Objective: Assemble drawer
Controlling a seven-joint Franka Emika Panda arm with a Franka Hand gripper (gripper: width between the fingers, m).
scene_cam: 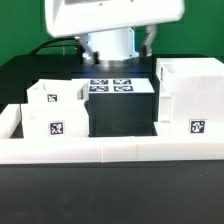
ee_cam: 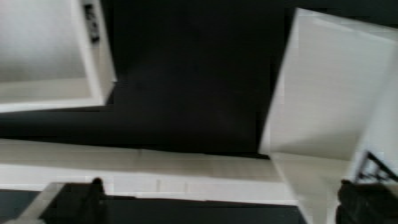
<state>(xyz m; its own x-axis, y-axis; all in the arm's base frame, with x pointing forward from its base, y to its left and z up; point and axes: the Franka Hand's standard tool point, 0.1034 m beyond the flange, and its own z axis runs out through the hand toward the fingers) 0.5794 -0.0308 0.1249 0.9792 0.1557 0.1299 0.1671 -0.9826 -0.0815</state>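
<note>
The tall white case [scene_cam: 188, 98] stands at the exterior view's right, with a tag on its front. Two smaller white trays stand at the left, one behind [scene_cam: 44, 94] and one in front [scene_cam: 56, 124], each tagged. My arm's hand [scene_cam: 110, 44] hangs over the middle at the back; its fingertips show below it. In the wrist view my gripper [ee_cam: 222, 192] is open and empty, with its dark fingers [ee_cam: 71, 202] wide apart. It sits above the black table between a tray [ee_cam: 50, 60] and the case [ee_cam: 338, 90], touching neither.
A long low white border wall [scene_cam: 110, 151] runs along the front and up the left side; it also shows in the wrist view [ee_cam: 143, 165]. The marker board [scene_cam: 110, 87] lies flat at the back middle. Black table [scene_cam: 120, 118] lies between trays and case.
</note>
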